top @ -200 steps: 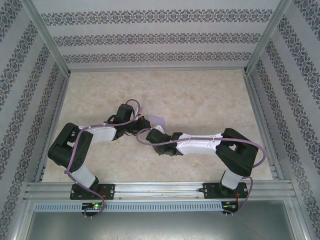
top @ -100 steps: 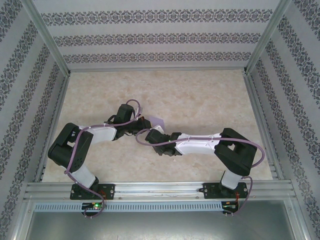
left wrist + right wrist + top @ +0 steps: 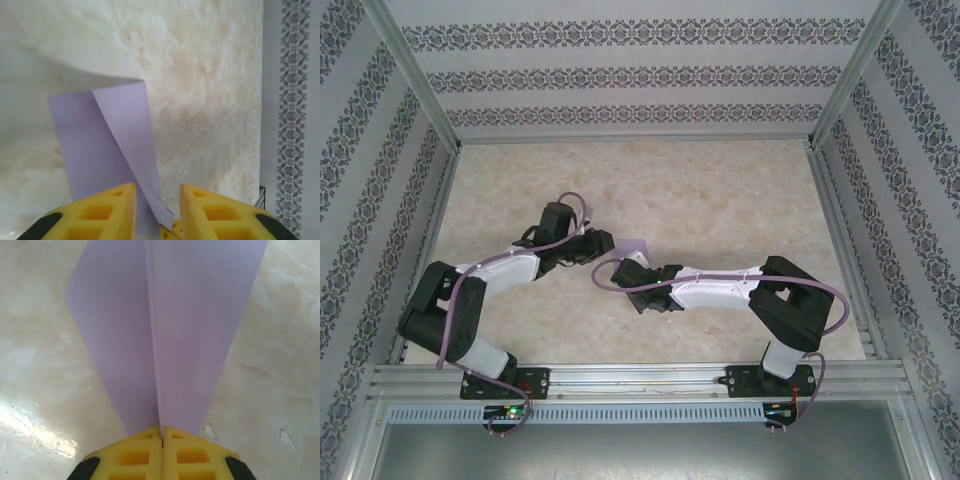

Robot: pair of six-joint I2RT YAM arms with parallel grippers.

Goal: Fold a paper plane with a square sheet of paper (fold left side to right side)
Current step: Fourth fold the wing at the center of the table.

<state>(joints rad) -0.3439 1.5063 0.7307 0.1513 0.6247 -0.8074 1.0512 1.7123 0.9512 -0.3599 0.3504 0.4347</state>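
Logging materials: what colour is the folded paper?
The paper is plain lilac; right wrist view best.

Bright, even light; glare patch on the tabletop [image 3: 35,432]

The table [image 3: 720,200] has a pale beige top with a marble-like pattern, a little glossy, with a few small white specks on it. Near its middle lies the paper plane [image 3: 634,243], lilac, folded along a centre crease, with one flap lifted off the surface.
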